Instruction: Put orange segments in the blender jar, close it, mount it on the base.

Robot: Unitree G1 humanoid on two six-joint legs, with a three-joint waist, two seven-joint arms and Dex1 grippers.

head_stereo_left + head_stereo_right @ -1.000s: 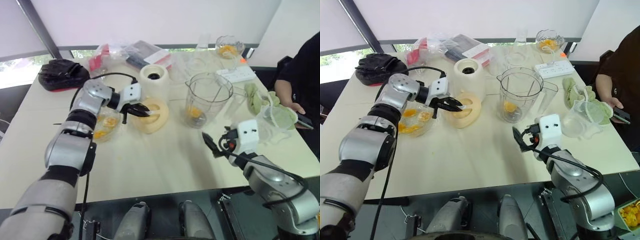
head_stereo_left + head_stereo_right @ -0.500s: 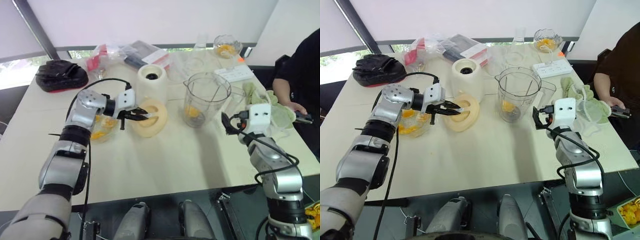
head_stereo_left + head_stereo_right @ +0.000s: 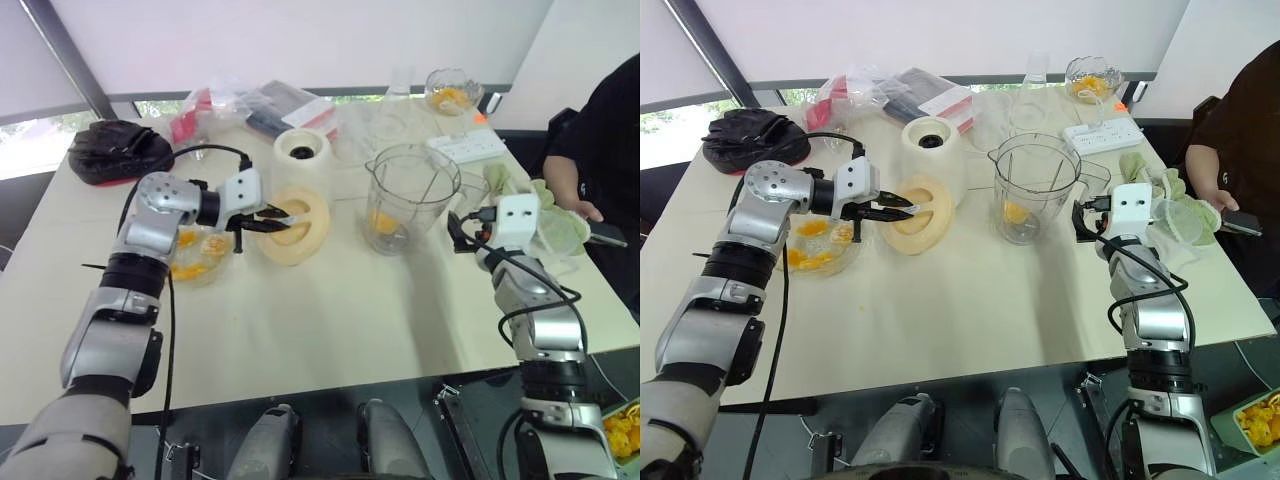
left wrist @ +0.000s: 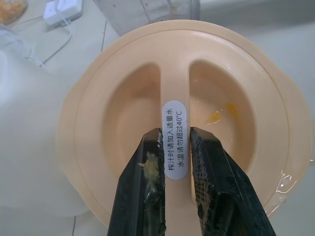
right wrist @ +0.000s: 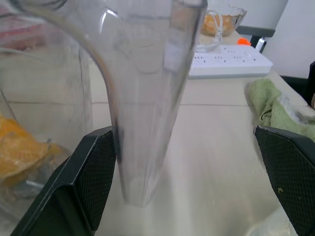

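Nearest, the right gripper (image 5: 182,196) had its 2 fingers (image 5: 86,184) spread wide apart on either side of the clear handle of the blender jar (image 3: 412,195), gripping nothing. Orange segments (image 3: 383,222) lay in the jar's bottom, and the jar stood on the worktop (image 3: 330,320). Beside it, the left gripper (image 4: 173,169) was clamped on the raised centre rib of the beige lid (image 4: 177,118). Just left of the lid sat a glass bowl (image 3: 815,250) holding more orange pieces. Further back stood the base (image 3: 303,155), next to the lid.
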